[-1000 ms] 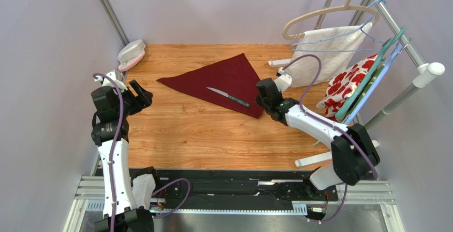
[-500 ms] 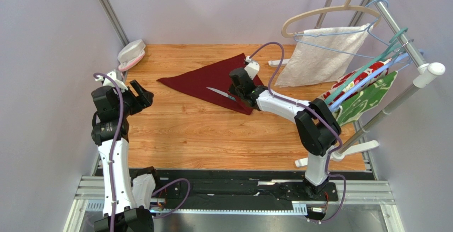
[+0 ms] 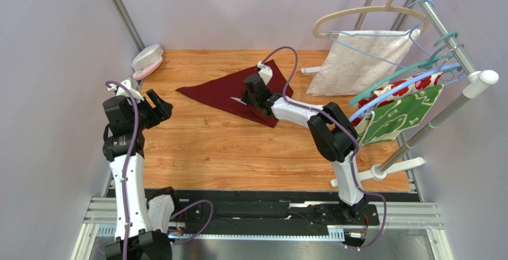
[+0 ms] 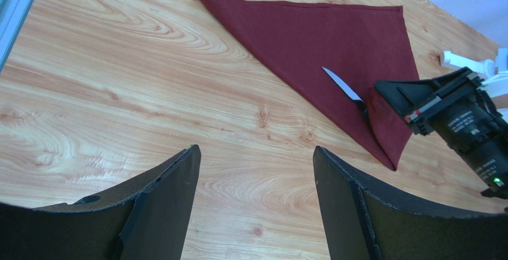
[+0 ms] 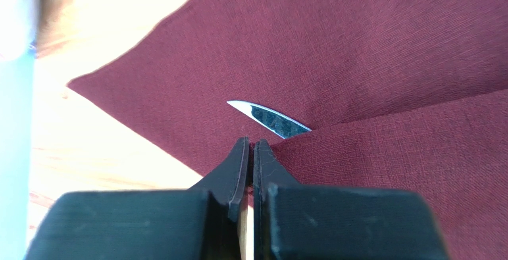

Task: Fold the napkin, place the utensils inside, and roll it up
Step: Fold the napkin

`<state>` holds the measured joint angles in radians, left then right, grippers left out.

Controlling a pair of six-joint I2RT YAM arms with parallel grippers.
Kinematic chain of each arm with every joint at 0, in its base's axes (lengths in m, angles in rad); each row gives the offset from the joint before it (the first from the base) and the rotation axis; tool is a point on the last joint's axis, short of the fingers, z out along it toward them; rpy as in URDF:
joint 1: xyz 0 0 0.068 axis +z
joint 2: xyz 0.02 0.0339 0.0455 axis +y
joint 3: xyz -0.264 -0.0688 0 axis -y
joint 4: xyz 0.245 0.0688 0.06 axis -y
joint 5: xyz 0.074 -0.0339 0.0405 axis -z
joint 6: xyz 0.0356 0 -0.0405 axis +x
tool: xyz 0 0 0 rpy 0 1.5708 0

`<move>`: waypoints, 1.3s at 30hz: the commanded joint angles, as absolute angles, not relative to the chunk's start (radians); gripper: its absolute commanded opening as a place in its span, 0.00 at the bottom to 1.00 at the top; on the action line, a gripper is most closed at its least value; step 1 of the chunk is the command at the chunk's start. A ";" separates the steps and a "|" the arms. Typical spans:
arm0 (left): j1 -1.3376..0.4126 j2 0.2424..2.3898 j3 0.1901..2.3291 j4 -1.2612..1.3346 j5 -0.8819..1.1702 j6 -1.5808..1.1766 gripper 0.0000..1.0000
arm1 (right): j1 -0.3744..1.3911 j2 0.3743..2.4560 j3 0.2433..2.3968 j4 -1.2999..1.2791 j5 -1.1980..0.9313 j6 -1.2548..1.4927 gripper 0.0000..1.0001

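Left wrist: right end effector [image 4: 384,92] pinching napkin [image 4: 322,34]; its print [image 4: 471,130] unreadable.

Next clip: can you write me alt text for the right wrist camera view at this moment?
The right gripper, its black fingers pressed together, pinches a flap of the dark red napkin that is folded over a knife, so only the tip of the blade shows. Bare wooden table lies to the left of the cloth.

Wood-grain tabletop [image 3: 238,153], pale lilac walls [image 3: 59,34], metal rack [image 3: 484,79].
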<state>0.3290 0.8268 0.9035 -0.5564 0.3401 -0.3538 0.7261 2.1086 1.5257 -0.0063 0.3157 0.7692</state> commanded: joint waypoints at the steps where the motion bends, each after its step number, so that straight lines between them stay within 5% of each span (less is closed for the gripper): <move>1: 0.336 0.828 0.902 -0.520 0.362 -0.359 0.79 | 0.735 2.154 1.601 0.043 0.287 0.750 0.00; 13: 0.336 0.836 0.897 -0.518 0.364 -0.364 0.79 | 0.750 2.221 1.637 0.023 0.221 0.724 0.02; 17: 0.336 0.853 0.891 -0.515 0.359 -0.370 0.79 | 0.753 2.195 1.623 0.080 0.147 0.663 0.51; 18: 0.337 0.859 0.891 -0.514 0.359 -0.371 0.79 | 0.758 2.186 1.621 0.086 0.138 0.631 0.55; 19: 0.336 0.868 0.891 -0.512 0.357 -0.374 0.79 | 0.762 2.171 1.614 0.092 0.123 0.614 0.75; 29: 0.336 0.965 0.821 -0.372 0.327 -0.558 0.77 | 0.762 1.858 1.433 0.060 0.040 0.525 0.76; 39: 0.333 1.277 0.710 0.136 0.350 -0.801 0.55 | 0.756 1.459 1.126 -0.063 0.046 0.482 0.74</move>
<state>0.3290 1.1774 0.6724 -0.1303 0.3225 -0.6918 0.7605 1.5417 1.2152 -0.0147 0.0448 0.5186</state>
